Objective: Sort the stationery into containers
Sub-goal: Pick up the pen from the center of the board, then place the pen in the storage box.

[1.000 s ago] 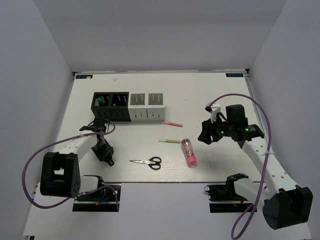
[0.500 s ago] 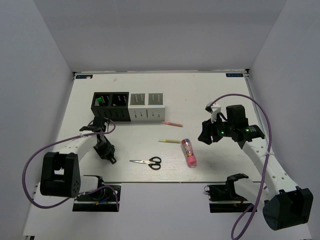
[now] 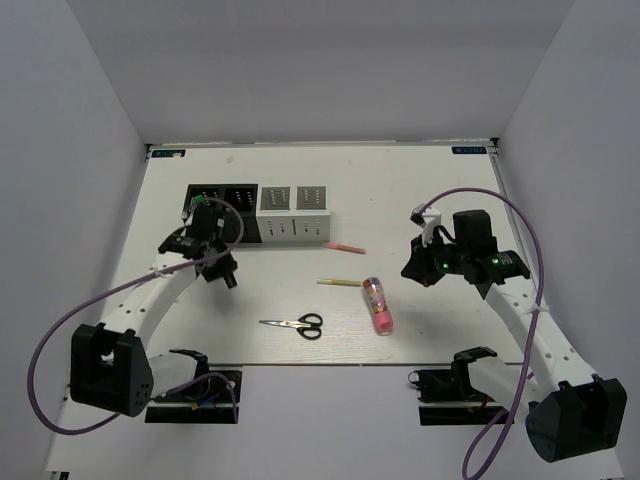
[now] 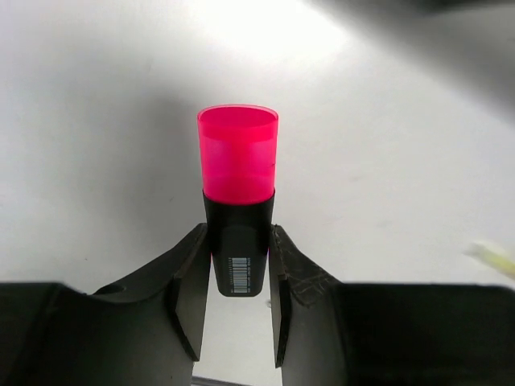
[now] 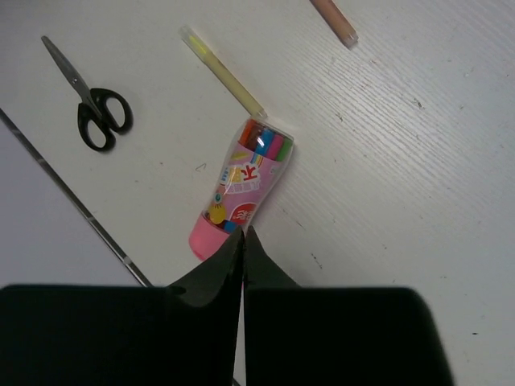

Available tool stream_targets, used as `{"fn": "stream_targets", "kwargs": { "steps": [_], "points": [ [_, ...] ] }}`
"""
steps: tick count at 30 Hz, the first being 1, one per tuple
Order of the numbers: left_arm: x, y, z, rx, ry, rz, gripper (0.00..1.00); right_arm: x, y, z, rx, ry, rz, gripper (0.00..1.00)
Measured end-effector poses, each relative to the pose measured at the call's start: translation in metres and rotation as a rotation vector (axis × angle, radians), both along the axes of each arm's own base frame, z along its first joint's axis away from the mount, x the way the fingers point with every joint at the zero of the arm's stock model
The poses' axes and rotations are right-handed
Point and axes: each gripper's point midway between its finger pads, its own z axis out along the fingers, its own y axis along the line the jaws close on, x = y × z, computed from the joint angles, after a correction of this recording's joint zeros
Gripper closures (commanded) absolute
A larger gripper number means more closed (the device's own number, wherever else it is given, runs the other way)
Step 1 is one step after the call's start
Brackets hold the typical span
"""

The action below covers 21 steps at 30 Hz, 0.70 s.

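My left gripper [image 4: 239,241] is shut on a black marker with a red cap [image 4: 238,157], cap pointing back toward the wrist camera. In the top view that gripper [image 3: 224,274] hangs just in front of the containers [image 3: 258,228], a joined row of two black and two white holders. A green cap [image 3: 203,200] shows in the leftmost black holder. My right gripper [image 5: 243,233] is shut on nothing and hovers to the right of the clear tube [image 5: 241,189]. On the table lie the scissors [image 3: 297,324], a yellow pencil [image 3: 338,283], a pink pen [image 3: 345,247] and the tube [image 3: 378,305].
The table's near edge [image 5: 72,209] runs close to the tube and scissors [image 5: 92,104]. Grey walls enclose the white table [image 3: 420,190] on three sides. Both arms' cables loop beside their bases.
The left arm has risen and swung toward the containers, carrying the marker. The right gripper's jaws have gone from open to shut; that arm has hardly moved.
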Motion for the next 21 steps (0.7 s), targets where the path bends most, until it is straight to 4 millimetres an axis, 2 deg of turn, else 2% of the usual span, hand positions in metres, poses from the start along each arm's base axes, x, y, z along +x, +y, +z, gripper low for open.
{"fn": "stream_targets", "kwargs": {
  "steps": [1, 4, 7, 9, 11, 13, 19, 21],
  "points": [
    [0.010, -0.001, 0.012, 0.009, -0.038, -0.013, 1.00, 0.000, 0.000, 0.000, 0.002, 0.000, 0.001, 1.00],
    [0.058, -0.004, 0.079, 0.027, -0.226, -0.030, 1.00, -0.001, 0.001, 0.002, 0.010, -0.002, 0.007, 1.00],
    [0.094, 0.000, 0.134, 0.074, -0.374, -0.024, 1.00, -0.002, 0.002, 0.003, 0.014, -0.004, 0.011, 0.71],
    [0.111, 0.005, 0.157, 0.115, -0.425, -0.012, 1.00, -0.002, 0.002, 0.003, 0.014, -0.006, 0.014, 0.71],
    [0.132, 0.011, 0.170, 0.173, -0.452, 0.007, 1.00, -0.002, 0.002, 0.003, 0.013, -0.009, 0.018, 0.71],
    [0.151, 0.019, 0.174, 0.241, -0.460, 0.025, 1.00, -0.002, 0.002, 0.003, 0.013, -0.010, 0.019, 0.71],
    [0.193, 0.041, 0.163, 0.459, -0.409, 0.041, 1.00, -0.002, 0.002, 0.003, 0.012, -0.011, 0.020, 0.71],
    [0.202, 0.047, 0.156, 0.513, -0.391, 0.042, 1.00, -0.002, 0.002, 0.003, 0.012, -0.012, 0.020, 0.71]
  ]
}}
